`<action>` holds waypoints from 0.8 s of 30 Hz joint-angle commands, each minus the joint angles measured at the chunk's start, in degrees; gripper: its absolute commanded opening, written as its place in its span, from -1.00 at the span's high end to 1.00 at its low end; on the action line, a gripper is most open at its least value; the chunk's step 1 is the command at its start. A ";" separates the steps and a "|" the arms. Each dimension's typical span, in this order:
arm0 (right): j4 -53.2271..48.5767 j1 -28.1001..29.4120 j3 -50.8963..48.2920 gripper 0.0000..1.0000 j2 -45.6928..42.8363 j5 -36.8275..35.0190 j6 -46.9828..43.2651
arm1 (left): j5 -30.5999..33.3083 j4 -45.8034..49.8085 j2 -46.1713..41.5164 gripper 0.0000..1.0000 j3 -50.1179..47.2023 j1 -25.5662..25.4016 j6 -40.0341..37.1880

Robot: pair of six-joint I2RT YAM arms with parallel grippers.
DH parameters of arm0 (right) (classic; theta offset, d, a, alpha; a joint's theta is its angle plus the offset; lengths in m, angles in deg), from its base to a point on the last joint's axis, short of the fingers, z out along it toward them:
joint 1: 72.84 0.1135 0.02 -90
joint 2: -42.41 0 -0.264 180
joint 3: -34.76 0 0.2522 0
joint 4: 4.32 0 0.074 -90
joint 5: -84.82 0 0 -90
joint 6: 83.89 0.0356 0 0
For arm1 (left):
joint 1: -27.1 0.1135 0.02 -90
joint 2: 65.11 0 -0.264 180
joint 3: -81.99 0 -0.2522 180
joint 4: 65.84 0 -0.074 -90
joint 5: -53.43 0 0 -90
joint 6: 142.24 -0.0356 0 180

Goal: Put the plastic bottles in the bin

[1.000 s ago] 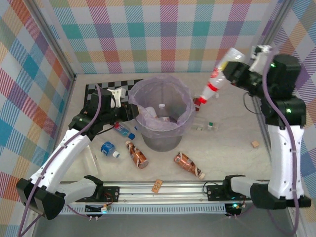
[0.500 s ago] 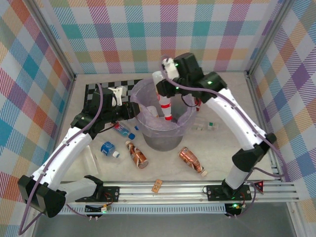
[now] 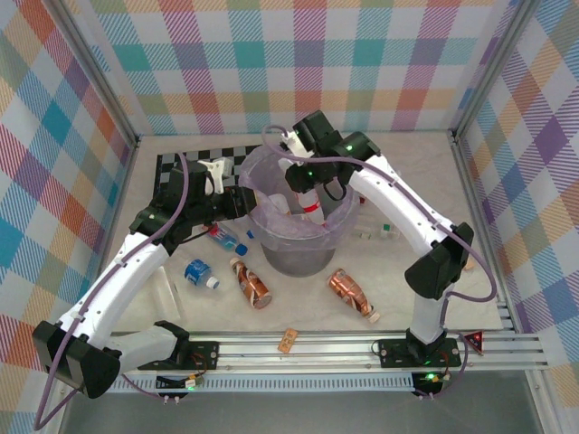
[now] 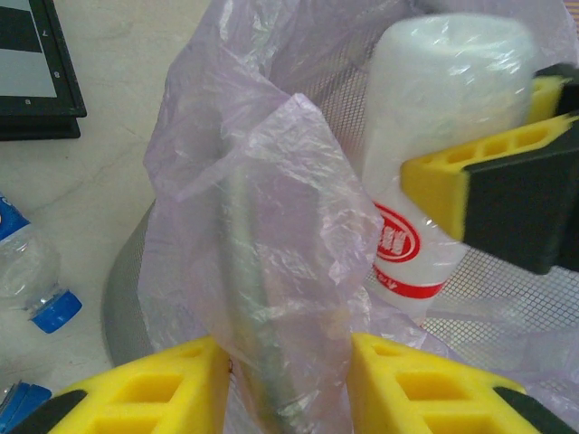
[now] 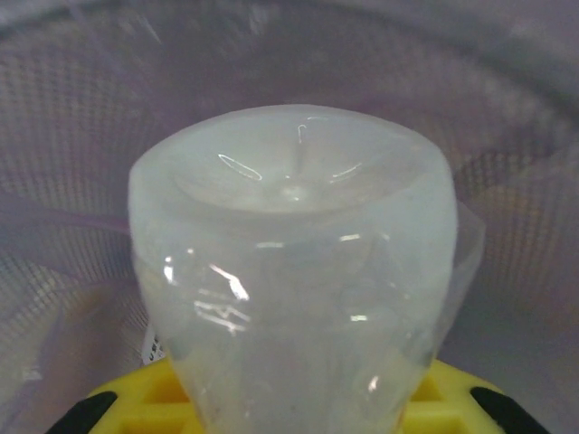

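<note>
The right hand (image 3: pixel 303 181) is clenched on a white bottle (image 3: pixel 309 206) with a red-printed label. It holds the bottle cap-down inside the mouth of the bin (image 3: pixel 294 258), and the wrist view shows the bottle's base facing the camera with the mesh wall around it. The left hand (image 4: pixel 289 384) is closed on the bin's near-left rim, pinching the lilac bag (image 4: pixel 271 226) and the rim between its yellow fingers (image 4: pixel 145 393). At least six bottles lie loose on the worktop (image 3: pixel 425 298). A blue-capped bottle (image 3: pixel 226 240) is just left of the bin, and a crushed blue-labelled bottle (image 3: pixel 199 273) is nearer the arm bases. One brown-labelled bottle (image 3: pixel 251 283) is in front of the bin, and a second brown bottle (image 3: pixel 349 297) is to its right. A small clear bottle (image 3: pixel 375 232) lies beside the bin's right wall. What is already in the bin cannot be made out.
</note>
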 commanded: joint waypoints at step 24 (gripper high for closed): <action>6.48 0.05 -11.10 -0.47 -3.86 2.08 7.25 | 0.10 1.19 1.87 0.25 -1.39 -0.43 -0.33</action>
